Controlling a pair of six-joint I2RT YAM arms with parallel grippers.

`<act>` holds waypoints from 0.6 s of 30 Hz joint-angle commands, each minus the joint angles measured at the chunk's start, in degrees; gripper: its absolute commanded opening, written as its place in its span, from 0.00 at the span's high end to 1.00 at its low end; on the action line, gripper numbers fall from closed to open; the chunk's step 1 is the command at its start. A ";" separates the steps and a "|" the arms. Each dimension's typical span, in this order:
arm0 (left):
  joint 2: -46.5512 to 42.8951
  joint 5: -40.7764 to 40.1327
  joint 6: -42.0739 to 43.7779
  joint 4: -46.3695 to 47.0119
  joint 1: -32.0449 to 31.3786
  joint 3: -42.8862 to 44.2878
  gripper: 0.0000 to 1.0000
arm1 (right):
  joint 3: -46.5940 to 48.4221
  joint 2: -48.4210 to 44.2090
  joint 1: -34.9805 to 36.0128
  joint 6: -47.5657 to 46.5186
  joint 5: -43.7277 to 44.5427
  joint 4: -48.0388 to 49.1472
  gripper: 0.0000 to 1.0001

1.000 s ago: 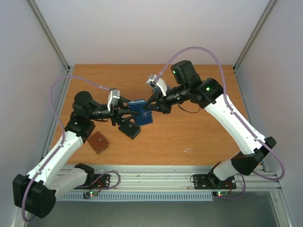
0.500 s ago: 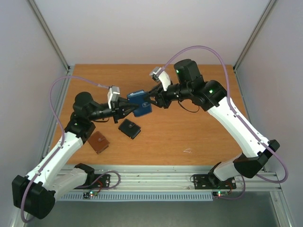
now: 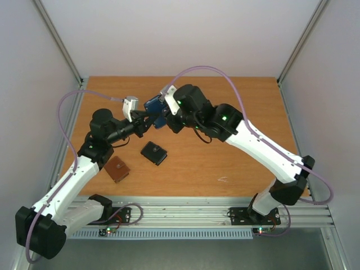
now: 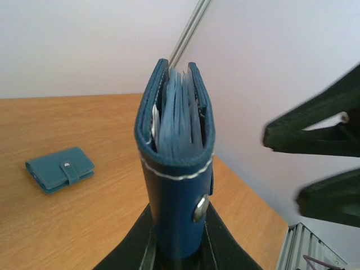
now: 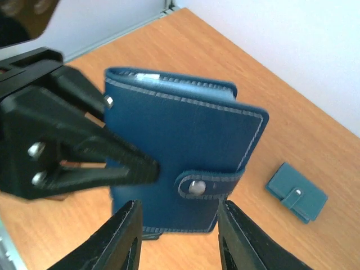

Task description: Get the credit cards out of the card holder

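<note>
**Card holder (image 3: 152, 104) clamped in the air by the left gripper (image 3: 149, 116); right gripper (image 3: 162, 120) released beside it.**
Top view: the holder hangs above the table (image 3: 225, 157), between the two grippers. Left wrist view: the holder stands up out of the clenched fingers (image 4: 132, 247), which squeeze both covers. Pale blue pockets (image 4: 177, 112) fill it, and the cards cannot be told apart. A closed teal wallet (image 4: 59, 169) lies on the table to the gripper's left. Right wrist view: the snap tab (image 5: 197, 184) is fastened, just ahead of the spread jaws. I judge the right gripper should pinch the tab's free end and peel it off while the left holds firm.
</note>
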 commanded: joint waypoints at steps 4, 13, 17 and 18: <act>0.20 0.06 -2.42 3.97 -0.16 0.04 1.00 | 5.78 6.60 0.08 -0.38 4.08 0.25 0.62; 0.20 2.19 -2.33 5.35 -0.17 -0.12 1.00 | 6.75 8.85 0.08 0.28 10.03 -1.04 0.77; 0.24 2.95 -2.55 5.81 -0.16 -0.21 1.00 | 6.82 9.30 0.08 -0.01 11.05 -1.25 0.97; 0.21 2.96 -2.59 5.86 -0.19 -0.21 1.00 | 6.80 9.39 0.06 0.01 11.64 -1.36 0.99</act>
